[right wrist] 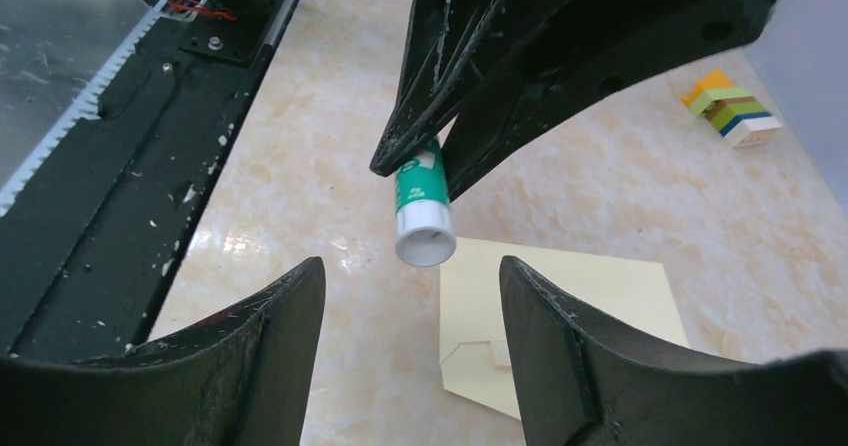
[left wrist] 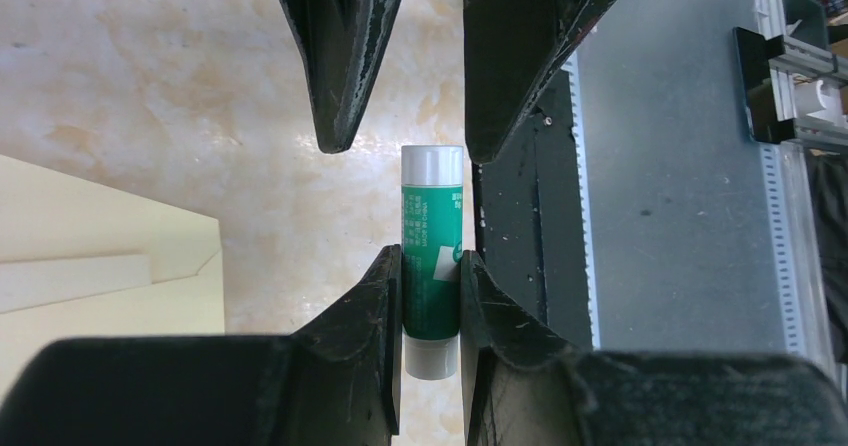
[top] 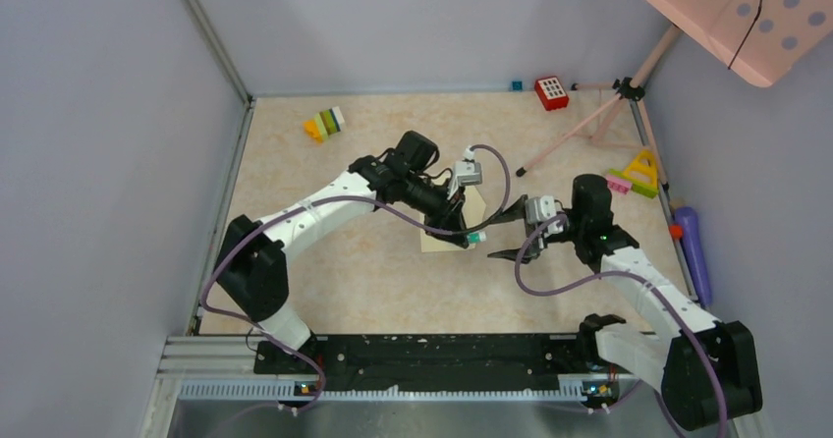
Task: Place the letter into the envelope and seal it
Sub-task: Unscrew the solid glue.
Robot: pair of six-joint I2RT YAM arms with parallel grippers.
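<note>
A pale yellow envelope [top: 435,243] [left wrist: 100,226] [right wrist: 590,296] lies flat on the tabletop. A paler strip [left wrist: 70,281] shows at its mouth, but I cannot tell whether that is the letter. My left gripper [top: 470,232] [left wrist: 430,261] [right wrist: 425,171] hangs high above the envelope, shut on a green glue stick [top: 475,236] [left wrist: 432,266] [right wrist: 425,211] with white ends. My right gripper [top: 499,236] [left wrist: 408,153] [right wrist: 412,276] faces it end-on, open, its fingers to either side of the stick's white end and clear of it.
The black rail [top: 422,355] and metal strip run along the near edge, well in front of both grippers. Stacked coloured blocks [top: 324,124] [right wrist: 730,111] sit at the far left. A red block [top: 551,92], a pink tripod [top: 609,114], a triangle toy [top: 640,173] and a purple object [top: 693,246] stand at the right.
</note>
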